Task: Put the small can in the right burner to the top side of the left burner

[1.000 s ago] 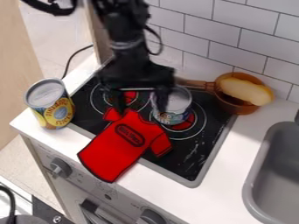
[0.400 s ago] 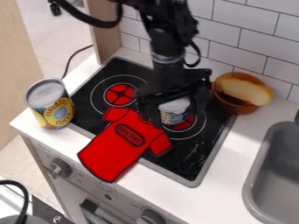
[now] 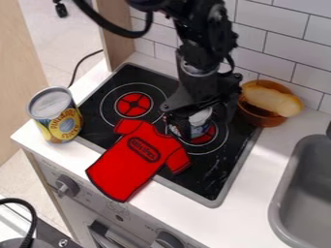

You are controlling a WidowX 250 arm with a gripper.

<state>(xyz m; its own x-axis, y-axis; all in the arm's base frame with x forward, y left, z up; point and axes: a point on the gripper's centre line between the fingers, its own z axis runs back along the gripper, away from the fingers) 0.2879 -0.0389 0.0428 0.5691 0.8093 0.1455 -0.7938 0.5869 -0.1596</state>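
My gripper (image 3: 203,122) is low over the right burner (image 3: 205,137), pointing down with its fingers open. The small can (image 3: 202,117) stands on that burner between the fingers, partly hidden by the nearer one. Up and to the left, the left burner (image 3: 134,104) shows its red centre with nothing on it.
A red shirt-shaped cloth (image 3: 138,160) lies over the stove's front edge, close to both burners. A large pineapple can (image 3: 55,115) stands at the left. On the right are a brown pan (image 3: 262,115) holding a yellowish item and a grey sink (image 3: 304,193).
The arm has swung right from over the left burner, and its gripper has come down around the small can. The left burner, covered before, is uncovered.
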